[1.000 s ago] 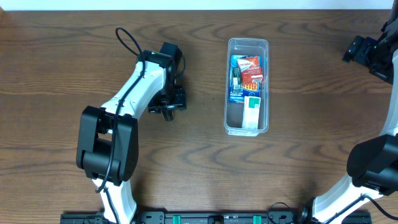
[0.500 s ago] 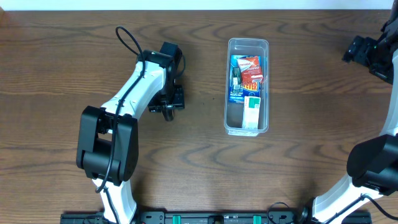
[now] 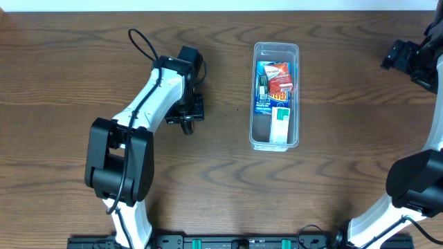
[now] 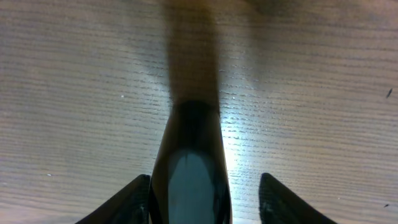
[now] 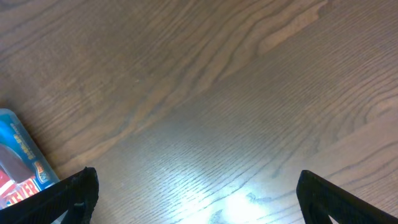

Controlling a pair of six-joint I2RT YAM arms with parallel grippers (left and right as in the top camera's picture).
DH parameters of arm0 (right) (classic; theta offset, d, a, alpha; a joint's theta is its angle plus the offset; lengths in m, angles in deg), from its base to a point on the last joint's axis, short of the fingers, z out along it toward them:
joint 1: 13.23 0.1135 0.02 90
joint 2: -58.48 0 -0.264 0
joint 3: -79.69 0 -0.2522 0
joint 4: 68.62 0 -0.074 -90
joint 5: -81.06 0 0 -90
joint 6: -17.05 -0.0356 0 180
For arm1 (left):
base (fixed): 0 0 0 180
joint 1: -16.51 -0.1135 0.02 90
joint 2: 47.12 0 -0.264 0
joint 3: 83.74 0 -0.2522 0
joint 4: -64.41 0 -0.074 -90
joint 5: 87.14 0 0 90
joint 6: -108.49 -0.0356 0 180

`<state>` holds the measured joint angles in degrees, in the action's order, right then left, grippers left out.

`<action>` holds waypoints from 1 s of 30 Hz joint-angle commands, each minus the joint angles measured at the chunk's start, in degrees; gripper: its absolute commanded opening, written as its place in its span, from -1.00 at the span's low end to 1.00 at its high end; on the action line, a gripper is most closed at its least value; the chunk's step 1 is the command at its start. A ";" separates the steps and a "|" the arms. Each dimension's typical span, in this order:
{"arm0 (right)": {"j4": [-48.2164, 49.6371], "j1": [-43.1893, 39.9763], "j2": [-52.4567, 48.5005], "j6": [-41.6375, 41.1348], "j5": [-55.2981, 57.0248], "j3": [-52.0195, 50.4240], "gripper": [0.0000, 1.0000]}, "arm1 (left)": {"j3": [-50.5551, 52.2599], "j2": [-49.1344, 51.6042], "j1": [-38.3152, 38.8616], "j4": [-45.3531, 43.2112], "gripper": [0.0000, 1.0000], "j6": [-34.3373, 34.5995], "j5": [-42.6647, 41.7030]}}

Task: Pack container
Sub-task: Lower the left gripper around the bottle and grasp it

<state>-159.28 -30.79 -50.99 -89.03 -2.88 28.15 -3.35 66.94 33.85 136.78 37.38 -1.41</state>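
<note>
The clear container (image 3: 276,45) stands at the table's centre and holds a blue box (image 3: 263,86), a red box (image 3: 279,77) and a white and green box (image 3: 279,123). My left gripper (image 3: 188,116) is well to the container's left, low over the wood. In the left wrist view it (image 4: 205,186) is open around a glossy black elongated object (image 4: 191,155). The left finger is against the object and the right finger stands apart from it. My right gripper (image 3: 403,55) is open and empty at the far right, as its wrist view (image 5: 196,193) also shows.
Brown wooden table (image 3: 332,173). The blue box shows at the left edge of the right wrist view (image 5: 18,155). The left arm (image 3: 145,104) runs from the front left base (image 3: 118,173) toward the centre.
My left gripper has shifted very slightly to the left. The right arm and the container's contents have not moved.
</note>
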 commanded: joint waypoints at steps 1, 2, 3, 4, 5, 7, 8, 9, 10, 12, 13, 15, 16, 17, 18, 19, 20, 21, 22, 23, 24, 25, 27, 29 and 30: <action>-0.07 -0.11 -0.09 0.28 0.37 -0.11 0.98 | 0.46 1.09 -0.31 0.79 0.04 1.62 0.83; -0.07 -0.11 -0.09 0.28 0.37 -0.11 0.99 | 0.46 1.09 -0.31 0.85 0.04 1.79 0.83; -0.07 -0.11 -0.09 0.28 0.37 -0.11 0.98 | 0.46 1.09 -0.31 0.85 0.04 1.77 0.83; -0.07 -0.11 -0.09 0.28 0.37 -0.11 0.98 | 0.46 1.09 -0.31 0.83 0.04 1.77 0.83; -0.07 -0.11 -0.09 0.28 0.37 -0.11 0.98 | 0.46 1.09 -0.31 0.83 0.04 1.77 0.83; -0.07 -0.11 -0.09 0.28 0.37 -0.11 0.99 | 0.46 1.09 -0.31 0.90 0.04 1.77 0.83; -0.07 -0.11 -0.09 0.28 0.37 -0.11 0.99 | 0.46 1.09 -0.31 1.01 0.04 1.79 0.83; -0.07 -0.11 -0.09 0.28 0.37 -0.11 0.98 | 0.46 1.09 -0.31 1.07 0.04 1.79 0.83; -0.07 -0.11 -0.09 0.28 0.37 -0.11 0.98 | 0.46 1.09 -0.31 1.07 0.03 1.77 0.83; -0.07 -0.11 -0.09 0.28 0.37 -0.11 0.98 | 0.46 1.09 -0.31 1.07 -0.03 1.75 0.83; -0.07 -0.11 -0.09 0.28 0.37 -0.11 0.98 | 0.46 1.09 -0.31 1.09 -0.07 1.77 0.83; -0.07 -0.11 -0.09 0.28 0.37 -0.11 0.99 | 0.46 1.09 -0.31 1.27 -0.09 1.77 0.83; -0.07 -0.11 -0.09 0.28 0.37 -0.11 0.98 | 0.46 1.09 -0.31 1.31 -0.10 1.77 0.83; -0.07 -0.11 -0.09 0.28 0.37 -0.11 0.99 | 0.46 1.09 -0.31 1.36 -0.10 1.75 0.83; -0.07 -0.11 -0.09 0.28 0.37 -0.11 0.99 | 0.46 1.09 -0.31 1.44 -0.11 1.75 0.83; -0.07 -0.11 -0.09 0.28 0.37 -0.11 0.99 | 0.46 1.09 -0.31 1.51 -0.17 1.77 0.83; -0.07 -0.11 -0.09 0.28 0.37 -0.11 0.98 | 0.46 1.09 -0.31 1.57 -0.20 1.77 0.83; -0.07 -0.11 -0.09 0.28 0.37 -0.11 0.99 | 0.46 1.09 -0.31 1.60 -0.21 1.77 0.83; -0.07 -0.11 -0.09 0.28 0.37 -0.11 0.99 | 0.46 1.09 -0.31 1.60 -0.21 1.75 0.83; -0.04 -0.11 -0.09 0.28 0.37 -0.11 0.98 | 0.46 1.09 -0.31 1.62 -0.21 1.77 0.83; -0.04 -0.11 -0.09 0.28 0.37 -0.11 0.98 | 0.46 1.09 -0.31 1.66 -0.21 1.77 0.83; -0.07 -0.11 -0.09 0.28 0.37 -0.11 0.98 | 0.46 1.09 -0.31 1.70 -0.23 1.75 0.83; -0.07 -0.11 -0.09 0.28 0.37 -0.11 0.98 | 0.46 1.09 -0.31 1.75 -0.34 1.75 0.83; -0.07 -0.11 -0.09 0.28 0.37 -0.11 0.99 | 0.46 1.09 -0.31 1.73 -0.37 1.75 0.83; -0.07 -0.11 -0.09 0.28 0.37 -0.11 0.98 | 0.46 1.09 -0.31 1.73 -0.38 1.73 0.83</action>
<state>-159.28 -30.79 -50.99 -89.03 -2.88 28.15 -3.35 66.94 33.85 138.18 39.24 -1.21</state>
